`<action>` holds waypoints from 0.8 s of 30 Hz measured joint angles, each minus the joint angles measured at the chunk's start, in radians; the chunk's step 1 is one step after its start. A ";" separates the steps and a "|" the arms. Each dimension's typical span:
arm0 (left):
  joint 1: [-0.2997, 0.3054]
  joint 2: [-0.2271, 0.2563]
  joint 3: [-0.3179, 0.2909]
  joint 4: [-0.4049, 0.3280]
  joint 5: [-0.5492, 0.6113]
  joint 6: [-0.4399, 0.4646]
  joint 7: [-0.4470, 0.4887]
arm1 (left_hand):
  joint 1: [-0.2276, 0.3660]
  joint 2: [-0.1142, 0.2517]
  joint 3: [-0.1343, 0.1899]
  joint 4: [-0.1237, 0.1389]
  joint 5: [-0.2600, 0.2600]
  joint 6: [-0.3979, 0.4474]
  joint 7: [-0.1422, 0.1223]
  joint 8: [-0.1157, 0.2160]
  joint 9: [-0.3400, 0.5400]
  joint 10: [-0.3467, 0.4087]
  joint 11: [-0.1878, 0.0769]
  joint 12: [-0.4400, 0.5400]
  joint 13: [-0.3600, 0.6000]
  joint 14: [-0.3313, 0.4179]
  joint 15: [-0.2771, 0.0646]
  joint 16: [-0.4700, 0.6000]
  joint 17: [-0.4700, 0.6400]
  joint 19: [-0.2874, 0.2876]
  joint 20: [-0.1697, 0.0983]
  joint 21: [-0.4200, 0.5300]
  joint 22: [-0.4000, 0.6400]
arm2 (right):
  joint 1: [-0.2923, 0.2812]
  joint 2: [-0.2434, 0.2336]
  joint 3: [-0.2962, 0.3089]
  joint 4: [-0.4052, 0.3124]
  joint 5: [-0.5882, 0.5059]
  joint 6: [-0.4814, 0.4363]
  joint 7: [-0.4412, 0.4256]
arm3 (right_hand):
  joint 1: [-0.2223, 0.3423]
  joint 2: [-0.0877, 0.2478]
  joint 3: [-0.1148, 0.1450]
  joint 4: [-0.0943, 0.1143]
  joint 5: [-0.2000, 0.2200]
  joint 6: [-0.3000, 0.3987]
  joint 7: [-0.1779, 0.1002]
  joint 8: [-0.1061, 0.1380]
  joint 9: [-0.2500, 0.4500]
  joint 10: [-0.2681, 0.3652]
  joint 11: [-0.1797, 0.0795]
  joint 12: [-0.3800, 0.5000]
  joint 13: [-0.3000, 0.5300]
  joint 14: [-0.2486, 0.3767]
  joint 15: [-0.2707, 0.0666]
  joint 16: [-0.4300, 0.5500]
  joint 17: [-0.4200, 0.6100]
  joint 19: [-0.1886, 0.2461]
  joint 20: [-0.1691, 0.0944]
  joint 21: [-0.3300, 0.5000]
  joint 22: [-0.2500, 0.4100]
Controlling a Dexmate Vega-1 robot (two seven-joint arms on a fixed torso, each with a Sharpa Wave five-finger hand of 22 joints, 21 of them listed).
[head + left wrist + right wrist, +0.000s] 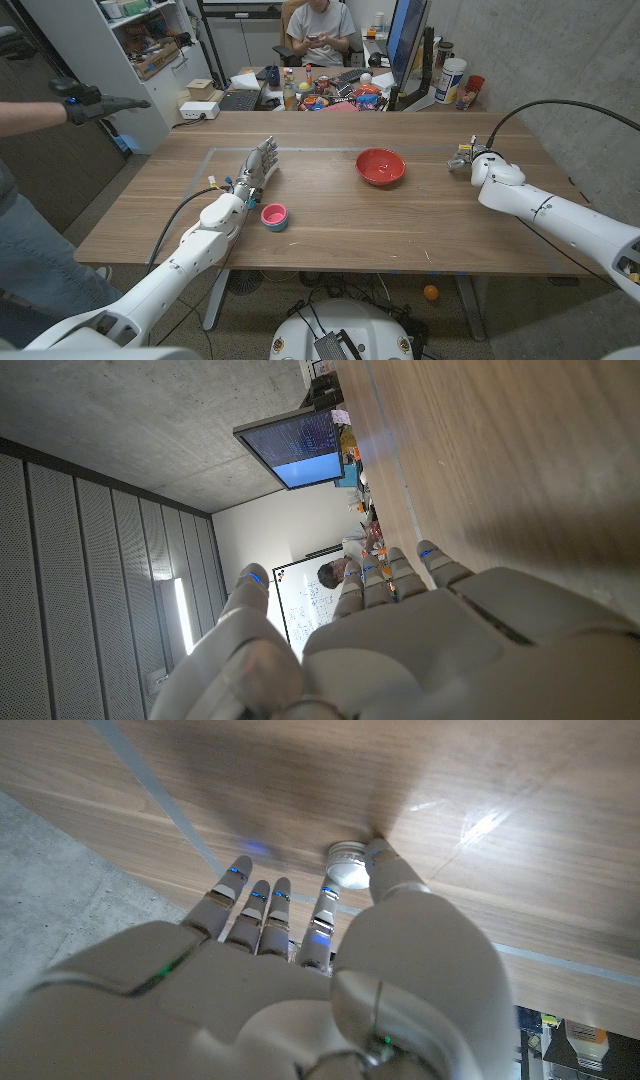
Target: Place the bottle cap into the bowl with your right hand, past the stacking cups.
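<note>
A small white bottle cap [346, 864] lies on the wooden table [330, 235]. My right hand [467, 153] is down on it at the table's far right, and in the right wrist view the thumb [388, 870] tip is at its side, the fingers not yet closed on it. The red bowl [381, 166] stands at the middle, to the left of that hand. The pink and blue stacking cups [274, 216] sit near the front, beside my left forearm. My left hand [258, 165] stands holding nothing, its fingers straight and pointing away from me.
A person's black-gloved hand [95, 103] reaches in over the far left corner. Another person [315, 30] sits behind the table. Bottles, toys and a monitor [405, 40] crowd the desk beyond the far edge. A concrete wall runs along the right.
</note>
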 measured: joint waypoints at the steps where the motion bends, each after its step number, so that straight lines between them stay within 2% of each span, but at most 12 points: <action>1: 0.000 0.000 0.000 0.001 0.000 0.000 -0.001 | 0.000 0.000 0.000 0.000 0.000 0.000 0.000 0.000 0.000 0.000 0.000 0.000 0.000 0.000 0.000 0.000 0.000 0.000 0.000 0.000 0.000 | 0.000 0.000 0.000 0.001 0.000 0.000 0.000 | 0.000 0.000 -0.002 -0.002 0.000 0.001 -0.001 0.000 0.001 0.000 0.000 0.000 0.000 0.006 -0.001 0.000 0.000 0.000 0.000 0.000 0.000; 12: -0.007 -0.004 0.004 0.010 0.000 -0.001 -0.003 | 0.000 0.000 0.000 0.000 0.000 0.000 0.000 0.000 0.000 0.000 0.000 0.000 0.000 0.000 0.000 0.000 0.000 0.000 0.000 0.000 0.000 | -0.007 -0.006 0.001 -0.014 0.004 -0.005 -0.011 | 0.002 0.003 -0.003 -0.003 0.000 0.014 -0.003 0.001 0.010 0.005 0.005 0.008 0.000 0.015 -0.006 0.000 0.000 0.004 -0.004 0.000 0.000; 24: -0.019 -0.006 0.009 0.019 0.002 -0.001 -0.016 | 0.000 0.000 0.000 0.000 0.000 0.000 0.000 0.000 0.000 0.000 0.000 0.000 0.000 0.000 0.000 0.000 0.000 0.000 0.000 0.000 0.000 | -0.046 -0.038 0.030 -0.093 0.010 -0.018 -0.042 | -0.006 0.011 -0.007 0.001 0.000 0.020 0.001 0.010 0.013 0.011 0.011 0.008 0.000 0.015 -0.006 0.000 0.000 0.007 -0.007 0.000 0.000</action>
